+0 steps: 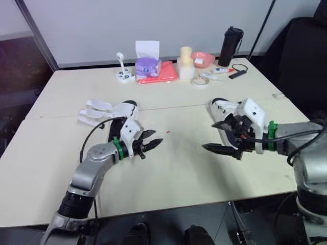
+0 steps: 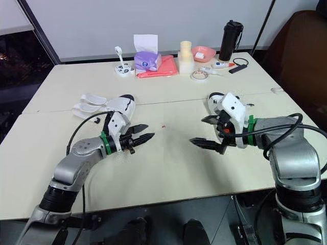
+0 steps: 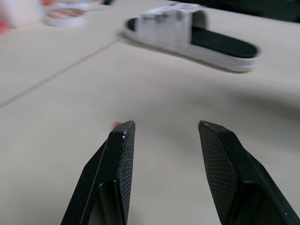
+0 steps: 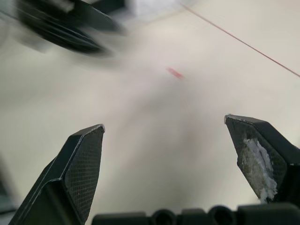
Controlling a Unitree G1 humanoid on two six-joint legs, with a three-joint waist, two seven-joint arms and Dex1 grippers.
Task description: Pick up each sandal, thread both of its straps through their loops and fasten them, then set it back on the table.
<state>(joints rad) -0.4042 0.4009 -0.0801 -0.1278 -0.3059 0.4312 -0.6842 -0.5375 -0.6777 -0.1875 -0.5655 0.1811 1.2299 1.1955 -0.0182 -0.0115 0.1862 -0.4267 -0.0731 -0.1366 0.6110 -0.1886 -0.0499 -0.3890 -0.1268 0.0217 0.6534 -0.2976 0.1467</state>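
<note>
L gripper (image 1: 157,138): jaws open, moderate gap, nothing between them. It hangs just over the table (image 1: 179,173), left of mid, tips pointing toward the right edge. Wrist view: bare top under both fingers (image 3: 119,154).

R gripper (image 1: 209,136): jaws open wider, also empty. It's well above the table, right of mid, tips pointing toward the left edge. One pad (image 4: 255,157) has whitish scuffing. The 2 grippers face each other, well apart, w/ bare top between.

Red speck (image 1: 168,132) on the table between them, nearer the L tips.

L sandal (image 1: 118,110): flat on the table just behind L gripper, toward the left edge, about on the seam betw. the 2 tabletops. White, dark footbed. Its straps (image 1: 93,108) lie splayed out flat toward the left edge, not across the foot.

R sandal (image 1: 224,106): flat on the table just behind R gripper, toward the right edge, partly hidden by the wrist. L wrist view shows a white band across its black footbed; can't tell if fastened.

Neither sandal touched by a gripper.

Back edge, mid to right corner: brush stand (image 1: 122,71), tissue box (image 1: 147,65) on a red cloth (image 1: 161,76), cups (image 1: 186,62), bowl (image 1: 203,58), tape (image 1: 199,80), bottle (image 1: 231,46).
</note>
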